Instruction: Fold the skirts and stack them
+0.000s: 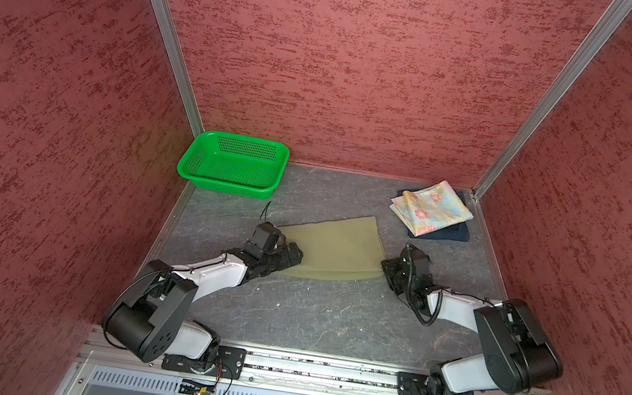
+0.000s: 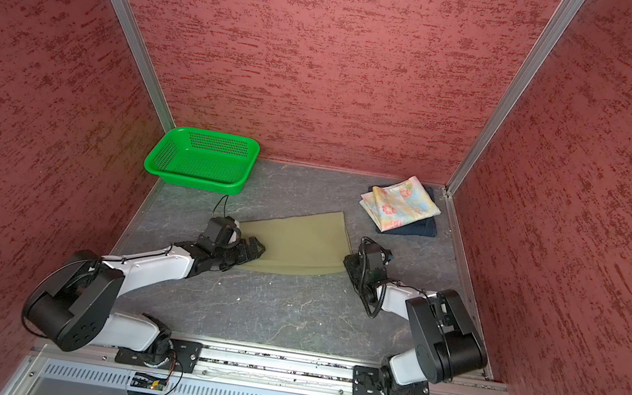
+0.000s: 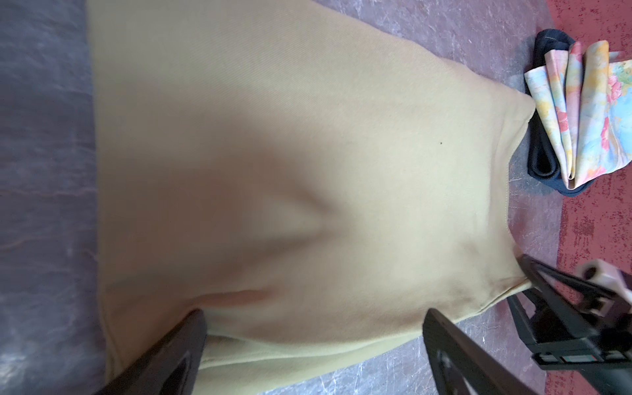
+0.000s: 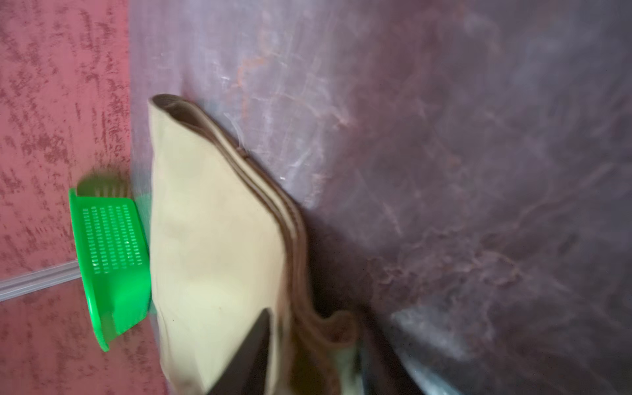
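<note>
Left pincer (image 3: 314,319) gapes wide over the olive skirt (image 1: 334,247); right pincer (image 4: 314,328) pinches its hem corner.

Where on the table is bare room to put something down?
Free: the near table strip between the olive skirt and front rail; the far gap between the green basket and floral skirt on the denim skirt. Crowded: both ends of the olive skirt, at the left gripper and right gripper.
</note>
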Motion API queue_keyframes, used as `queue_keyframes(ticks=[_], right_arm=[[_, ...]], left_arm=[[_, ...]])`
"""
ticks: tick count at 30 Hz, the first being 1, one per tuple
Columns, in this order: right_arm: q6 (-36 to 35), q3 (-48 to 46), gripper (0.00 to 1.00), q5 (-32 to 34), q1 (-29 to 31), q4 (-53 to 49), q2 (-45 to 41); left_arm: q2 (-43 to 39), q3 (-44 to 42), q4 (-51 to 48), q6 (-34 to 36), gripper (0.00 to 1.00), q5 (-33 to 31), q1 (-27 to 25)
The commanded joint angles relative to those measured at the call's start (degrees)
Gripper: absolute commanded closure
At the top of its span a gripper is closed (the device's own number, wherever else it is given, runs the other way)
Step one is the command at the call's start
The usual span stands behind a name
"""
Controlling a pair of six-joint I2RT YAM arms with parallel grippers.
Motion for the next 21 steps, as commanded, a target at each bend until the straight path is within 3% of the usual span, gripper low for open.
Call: queue_keyframes(ticks=[1,3,14,21], right_arm=[[0.0,0.6,0.89,1.0,-0.5,-3.1,0.4],[-4.9,2.7,1.00,3.0,-0.5,-6.2,-1.2],[-27.2,16.1,1.00,6.7,2.6,-20.8,-5.4],[-33.5,23.9,1.00,11.1,7.8,-25.7,-4.5]], left_arm=[[1.3,-1.5,-8.1,0.6,0.00,-0.7,1.2],[1.7,-1.8,-7.9,0.5,0.00,-0.4,1.8],[7.0,-2.4,-2.6,-0.8,0.00,2.7,3.4],[8.6,-2.4,-1.4,-0.9,0.00,3.3,3.3]])
